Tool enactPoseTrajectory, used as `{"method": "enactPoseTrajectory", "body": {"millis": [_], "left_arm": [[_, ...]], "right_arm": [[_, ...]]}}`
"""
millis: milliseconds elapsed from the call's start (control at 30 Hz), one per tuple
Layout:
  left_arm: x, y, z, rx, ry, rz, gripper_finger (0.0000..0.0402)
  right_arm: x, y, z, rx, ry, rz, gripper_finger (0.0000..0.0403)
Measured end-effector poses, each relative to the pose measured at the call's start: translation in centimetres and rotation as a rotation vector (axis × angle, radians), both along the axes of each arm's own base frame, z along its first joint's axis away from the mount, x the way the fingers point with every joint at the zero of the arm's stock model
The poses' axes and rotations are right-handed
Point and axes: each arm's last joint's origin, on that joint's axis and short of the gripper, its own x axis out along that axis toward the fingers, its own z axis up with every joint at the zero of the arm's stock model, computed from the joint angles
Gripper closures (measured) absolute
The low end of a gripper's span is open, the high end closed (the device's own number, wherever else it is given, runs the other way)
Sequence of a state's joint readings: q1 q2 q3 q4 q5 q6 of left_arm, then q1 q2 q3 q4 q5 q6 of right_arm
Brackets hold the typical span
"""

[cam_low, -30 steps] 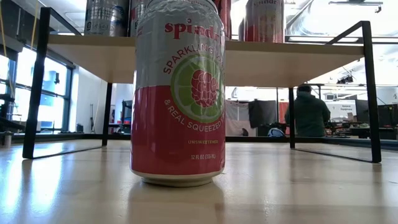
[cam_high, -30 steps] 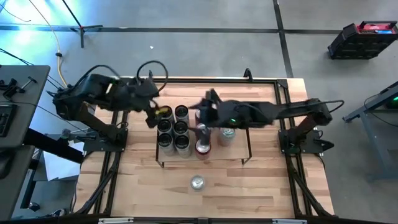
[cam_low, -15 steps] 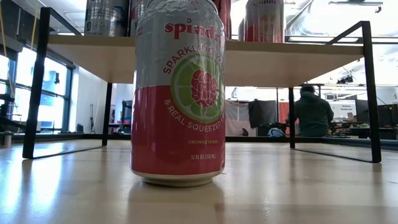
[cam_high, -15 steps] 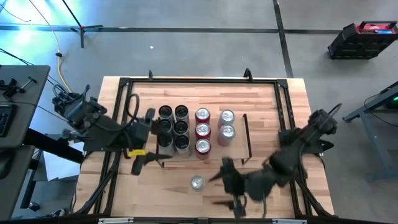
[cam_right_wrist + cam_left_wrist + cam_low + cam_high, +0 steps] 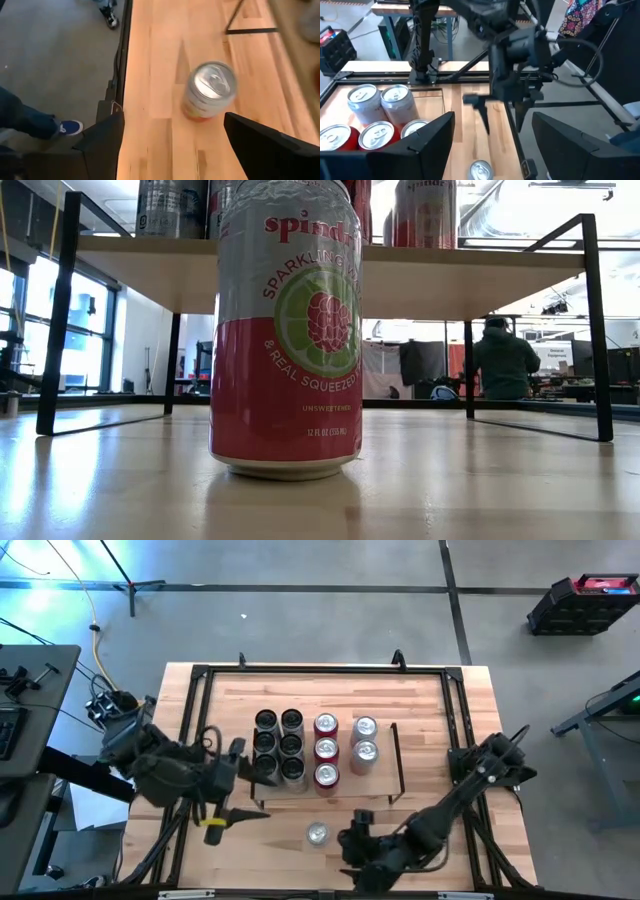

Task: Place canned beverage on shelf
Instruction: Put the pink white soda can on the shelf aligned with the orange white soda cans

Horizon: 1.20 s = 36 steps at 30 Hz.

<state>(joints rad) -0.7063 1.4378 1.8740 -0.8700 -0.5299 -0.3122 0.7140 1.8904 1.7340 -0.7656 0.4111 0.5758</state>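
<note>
We see the right tool [image 5: 350, 850] spread wide and empty near the tabletop's [image 5: 430, 710] front edge, the loose can [image 5: 318, 833] just beside it. The left tool [image 5: 232, 795], wide, seems empty near the shelf's [image 5: 385, 765] corner, with open board between.

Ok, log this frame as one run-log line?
loose can: upright on table, off shelf | right pincer: open beside can | left pincer: open, empty

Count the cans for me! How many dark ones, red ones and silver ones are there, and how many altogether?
Dark-topped cans on the shelf: 6
Red cans on the shelf: 3
Silver cans on the shelf: 2
Can standing alone on the table: 1
Total: 12 cans
</note>
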Motion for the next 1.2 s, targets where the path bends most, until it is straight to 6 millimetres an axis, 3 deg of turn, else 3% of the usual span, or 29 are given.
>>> {"method": "enactPoseTrajectory", "body": {"millis": [167, 367, 667, 833, 933, 1033, 1200], "left_arm": [[-1.6, -0.9, 0.4, 0.008, -0.022, -0.019, 0.0145], [-4.5, -0.1, 1.9, 0.007, -0.093, -0.019, 0.0145], [-5.7, -0.8, 1.5, 0.056, -0.094, 0.007, 0.0145], [-5.7, -1.0, -0.2, 0.083, -0.075, 0.07, 0.0145], [-5.6, -1.2, -1.2, 0.036, -0.087, 0.121, 0.0145], [-5.0, -2.2, -2.4, 0.011, -0.096, 0.122, 0.0145], [-4.6, -3.3, -3.8, -0.008, -0.129, 0.145, 0.0145]], "right_arm": [[1.7, 0.0, -1.7, 0.009, 0.036, 0.058, 0.0038], [1.7, -0.5, -1.9, -0.065, 0.062, 0.121, 0.0025], [2.3, -1.3, -1.7, -0.237, 0.008, 0.187, 0.0024], [4.1, -2.2, -2.4, -0.226, -0.012, 0.199, 0.0024], [5.5, -3.4, -2.6, -0.097, -0.012, 0.118, 0.0024], [5.5, -4.0, -2.6, -0.06, 0.025, 0.061, 0.0024], [5.0, -3.8, -4.0, -0.098, 0.106, 0.115, 0.0024]]}}
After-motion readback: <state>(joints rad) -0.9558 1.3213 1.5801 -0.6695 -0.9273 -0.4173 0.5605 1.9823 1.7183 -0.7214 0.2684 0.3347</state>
